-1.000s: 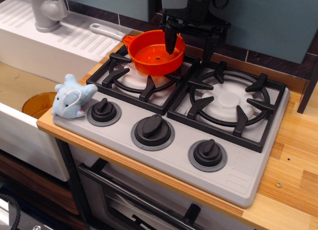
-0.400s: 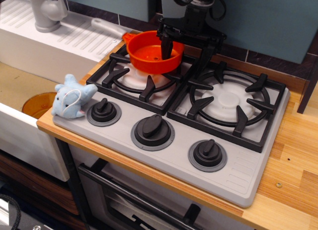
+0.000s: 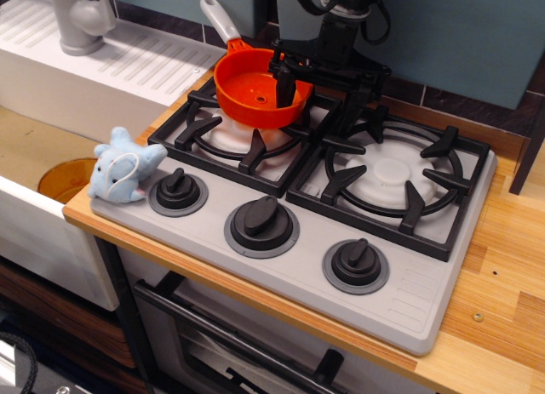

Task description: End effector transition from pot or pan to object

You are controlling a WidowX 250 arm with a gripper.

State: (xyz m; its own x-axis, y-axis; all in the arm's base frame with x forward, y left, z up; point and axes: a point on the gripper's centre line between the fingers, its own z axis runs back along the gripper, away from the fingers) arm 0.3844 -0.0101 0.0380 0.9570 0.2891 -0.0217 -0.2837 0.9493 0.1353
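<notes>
observation.image: the tool stands released, one finger inside the orange saucepan on the left burner grate

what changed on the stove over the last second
The saucepan turned on the left burner: its grey handle swung from pointing left to pointing up toward the back wall. The gripper shifted slightly, one finger still inside the pan. The plush elephant and knobs stayed put.

Glossy orange plastic saucepan; matt black grates; smooth grey plastic stove; wood-grain counter; fuzzy blue plush.
</notes>
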